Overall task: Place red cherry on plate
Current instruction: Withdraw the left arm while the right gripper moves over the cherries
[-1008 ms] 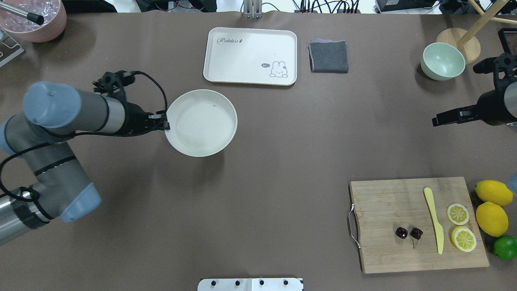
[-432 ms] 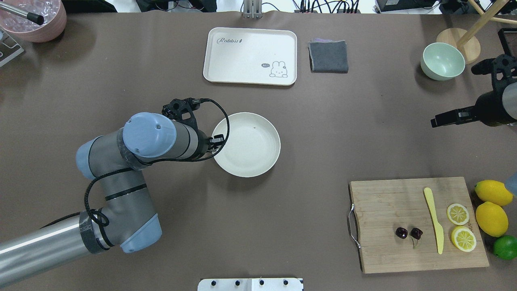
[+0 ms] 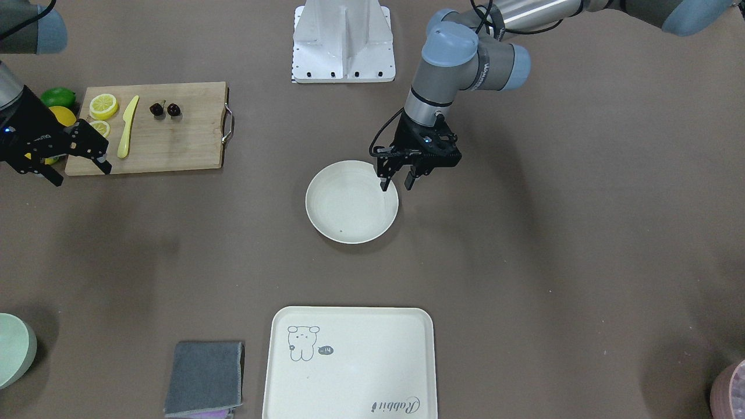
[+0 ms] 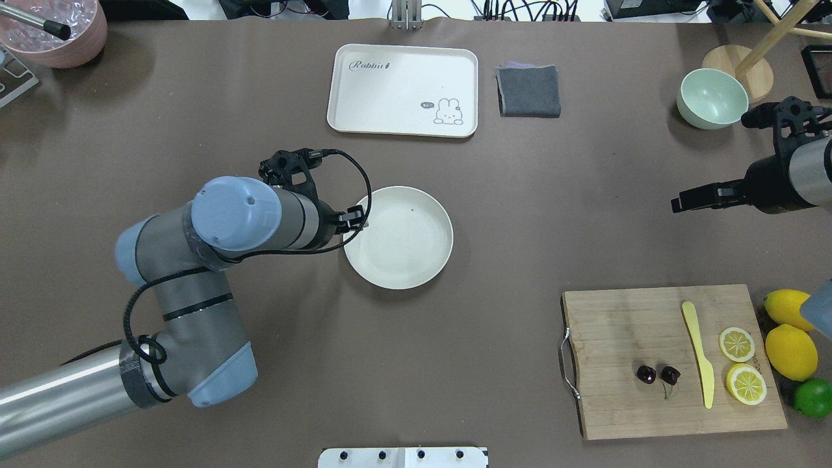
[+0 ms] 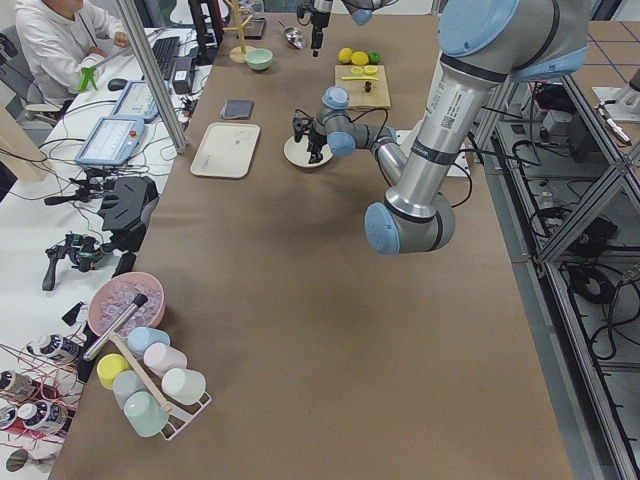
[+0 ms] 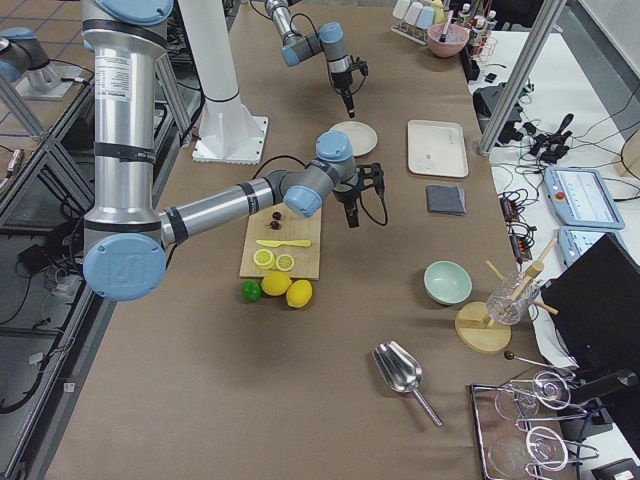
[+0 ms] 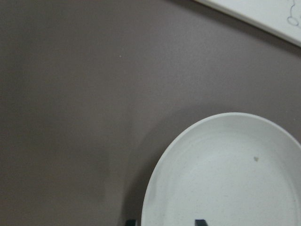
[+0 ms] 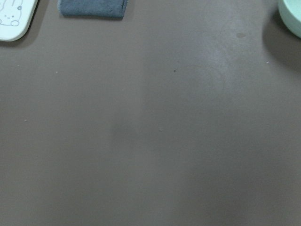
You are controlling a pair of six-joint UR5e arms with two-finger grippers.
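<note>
1. Between the jaws of the left gripper (image 3: 397, 186) runs the rim of the off-white plate (image 4: 406, 257). One finger hangs over the plate's inside and the other just outside the rim. The jaws stand apart and do not pinch the rim.
2. In the left wrist view, both fingertips show at the bottom edge. The rim passes close by the outer tip, with a wide gap to the inner one.
3. The plate lies flat on the brown table (image 4: 494, 214), with nothing in it but a tiny dark speck.
4. The red cherry (image 4: 656, 375), a joined dark pair, is well apart from the left jaws. It lies on the wooden cutting board (image 4: 624, 409), nearer the right gripper (image 3: 83, 177) but not under it.
5. The right gripper's jaws are spread wide with nothing between them. They hang above the table just off the board's far edge.
6. On the board beside the cherry lie a yellow plastic knife (image 4: 699, 357) and two lemon slices (image 4: 737, 344). Two whole lemons (image 4: 791, 351) and a lime (image 4: 814, 397) sit just off the board.
7. Beyond the left jaws, past the plate, are a cream rabbit tray (image 4: 390, 97) and a folded grey cloth (image 4: 528, 91). A pale green bowl (image 4: 712, 97) stands beyond the right jaws.
</note>
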